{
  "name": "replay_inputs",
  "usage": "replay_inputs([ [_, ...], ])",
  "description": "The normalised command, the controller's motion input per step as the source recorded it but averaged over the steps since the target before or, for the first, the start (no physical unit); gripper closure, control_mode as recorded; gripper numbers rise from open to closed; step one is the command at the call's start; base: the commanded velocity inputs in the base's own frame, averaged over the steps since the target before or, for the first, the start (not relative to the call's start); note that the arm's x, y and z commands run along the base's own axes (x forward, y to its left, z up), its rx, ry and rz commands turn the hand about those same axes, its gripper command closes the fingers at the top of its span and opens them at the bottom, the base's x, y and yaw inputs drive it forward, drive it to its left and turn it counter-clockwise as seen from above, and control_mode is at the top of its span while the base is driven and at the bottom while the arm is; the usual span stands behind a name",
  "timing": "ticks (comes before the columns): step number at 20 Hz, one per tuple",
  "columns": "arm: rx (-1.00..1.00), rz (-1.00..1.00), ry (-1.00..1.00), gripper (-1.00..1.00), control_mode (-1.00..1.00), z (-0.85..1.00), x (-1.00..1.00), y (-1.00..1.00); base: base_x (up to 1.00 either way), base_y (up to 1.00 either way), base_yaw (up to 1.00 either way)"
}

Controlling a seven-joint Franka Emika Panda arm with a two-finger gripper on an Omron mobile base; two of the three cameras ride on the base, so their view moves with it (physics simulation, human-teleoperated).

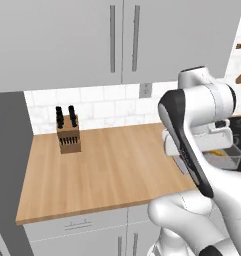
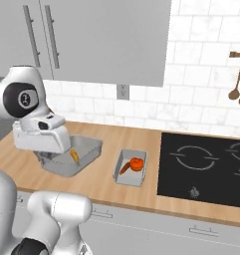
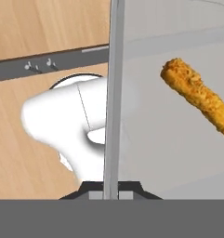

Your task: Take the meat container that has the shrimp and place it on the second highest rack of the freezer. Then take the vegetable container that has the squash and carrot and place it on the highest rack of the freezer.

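arm bent low, pincer clamping meat container wall.

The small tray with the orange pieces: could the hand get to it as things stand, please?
Probably not yet: the hand is shut on the rim of the shrimp tray. The small tray sits uncovered beside it on the counter.

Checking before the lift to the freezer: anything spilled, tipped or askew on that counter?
Nothing stands out. The gripper is shut on the shrimp container's wall, shrimp inside. The vegetable container sits upright beside it, and the knife block stands straight.
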Motion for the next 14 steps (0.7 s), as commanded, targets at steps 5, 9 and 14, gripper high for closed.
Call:
replay_inputs([
  [5, -0.05, 0.22, -0.03, 1.0, -1.0, -0.12, 0.26, -0.13, 0.0, 0.0, 0.0],
  [9, -0.02, 0.11, 0.0, 1.0, -1.0, 0.0, 0.14, 0.0, 0.0, 0.0, 0.0],
  [14, 0.0, 0.04, 0.0, 1.0, -1.0, -0.06, 0.0, -0.11, 0.0, 0.0, 0.0],
])
